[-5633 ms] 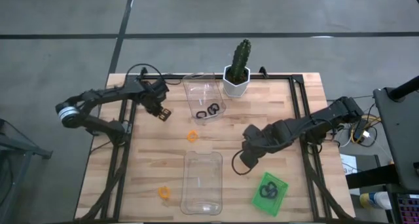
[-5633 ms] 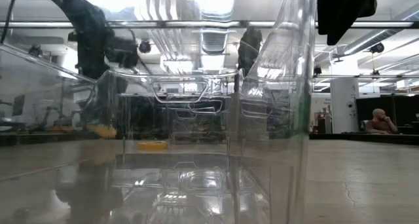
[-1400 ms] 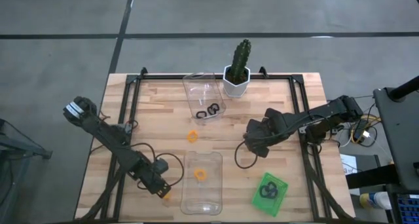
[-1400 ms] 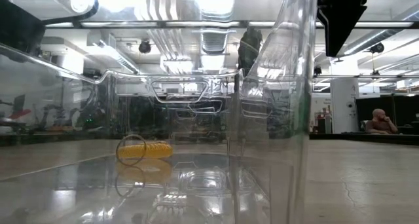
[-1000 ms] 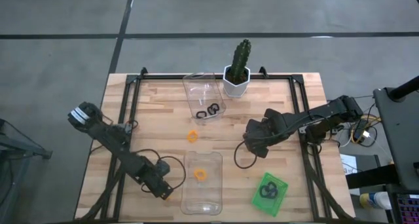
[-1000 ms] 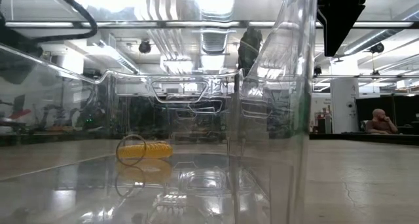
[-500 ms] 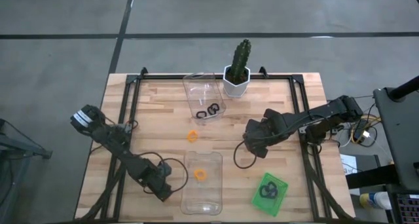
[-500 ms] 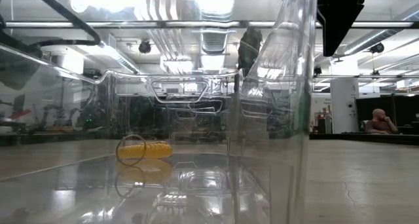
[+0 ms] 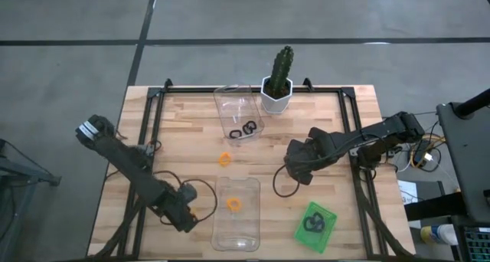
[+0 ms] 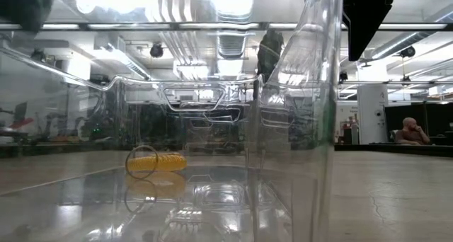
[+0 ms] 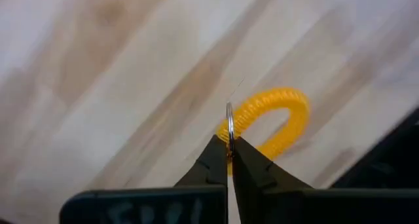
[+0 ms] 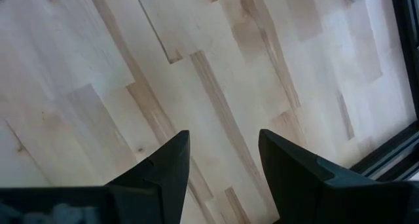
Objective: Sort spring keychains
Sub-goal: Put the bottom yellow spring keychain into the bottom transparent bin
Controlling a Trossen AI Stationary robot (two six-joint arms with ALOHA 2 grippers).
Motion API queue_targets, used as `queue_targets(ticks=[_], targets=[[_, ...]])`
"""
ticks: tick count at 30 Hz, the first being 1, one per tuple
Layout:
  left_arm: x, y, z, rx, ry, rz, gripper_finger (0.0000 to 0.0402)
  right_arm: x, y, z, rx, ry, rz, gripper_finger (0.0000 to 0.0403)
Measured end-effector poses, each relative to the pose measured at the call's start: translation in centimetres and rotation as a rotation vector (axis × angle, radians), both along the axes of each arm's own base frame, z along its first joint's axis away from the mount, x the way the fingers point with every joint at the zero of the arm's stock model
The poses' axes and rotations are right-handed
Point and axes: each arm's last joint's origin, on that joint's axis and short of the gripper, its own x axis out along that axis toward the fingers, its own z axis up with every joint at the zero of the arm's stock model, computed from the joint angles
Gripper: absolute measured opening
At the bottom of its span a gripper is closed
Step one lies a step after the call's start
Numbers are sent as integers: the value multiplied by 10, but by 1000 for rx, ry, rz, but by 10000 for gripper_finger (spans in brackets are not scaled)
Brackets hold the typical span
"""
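Across the wooden table, the left arm reaches down the left side to the front edge, and the right arm waits over the right half. At the front edge a clear tray lies lengthwise near the middle with one orange keychain inside, and a second clear tray near the back edge holds black keychains; bare wood lies open between the two trays apart from a loose orange keychain. A potted cactus stands at the back edge just beside the far tray. Near the front right corner a green tray holds more dark loops. Just left of the front tray, the left gripper has its fingers pinched together on the metal ring of an orange spring keychain over the wood. Over bare wood right of centre, the right gripper hangs with fingers apart, holding nothing.
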Motion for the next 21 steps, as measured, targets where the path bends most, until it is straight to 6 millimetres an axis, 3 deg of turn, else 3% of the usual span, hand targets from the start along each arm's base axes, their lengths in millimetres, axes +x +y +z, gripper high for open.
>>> queue_targets(ticks=[5,9,15,21], targets=[[5,13,54,96,-103,78,1,0,0,0,9,-1,-9,178],[23,28,82,163,-204,111,1,2,0,-1,9,-18,-14,178],[58,48,96,198,-331,69,1,3,1,-1,1,-35,-21,178],[90,60,82,204,-345,14,1,3,1,-1,2,-39,-34,178]])
